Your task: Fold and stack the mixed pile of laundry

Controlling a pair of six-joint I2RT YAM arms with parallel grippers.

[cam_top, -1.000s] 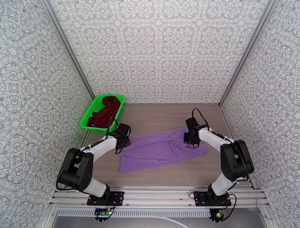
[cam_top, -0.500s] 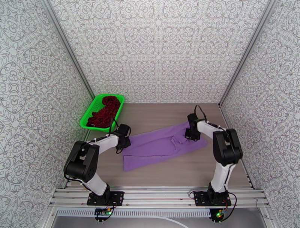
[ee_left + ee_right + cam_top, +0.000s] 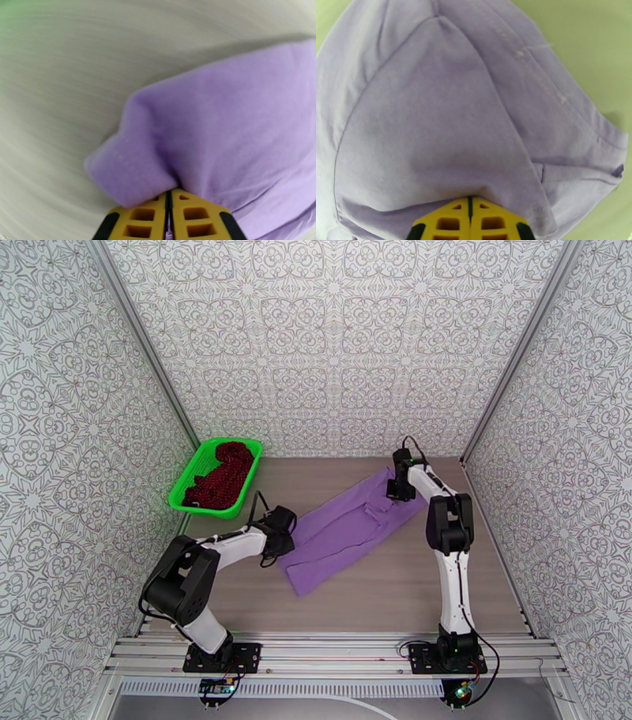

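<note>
at the far left of the table [image 3: 237,599], against the side wall, sits the green mesh basket [image 3: 207,511]. the dark red speckled garment [image 3: 222,474] lies heaped inside it, well apart from both of my claws. moving right, my left claw [image 3: 282,540] is low over the wood near the basket's front corner, pressed together on the left end of the lavender t-shirt [image 3: 347,526]. from my left wrist i see the yellow fingers [image 3: 144,217] closed against each other. a rounded fold of the t-shirt [image 3: 221,130] bunches right at their tips, and the pale tabletop beyond it is blurred. from there the shirt runs as a long, loosely folded band diagonally up and to the right across the middle of the table. its near corner lies flat on the wood and it is wrinkled around its middle. at its far right end my right claw [image 3: 397,489] pinches the cloth, with that arm stretched far out toward the back wall. from my right wrist the yellow fingers [image 3: 450,223] are shut tight on the t-shirt [image 3: 434,118], and a stitched hem runs down the right side of the fabric.
</note>
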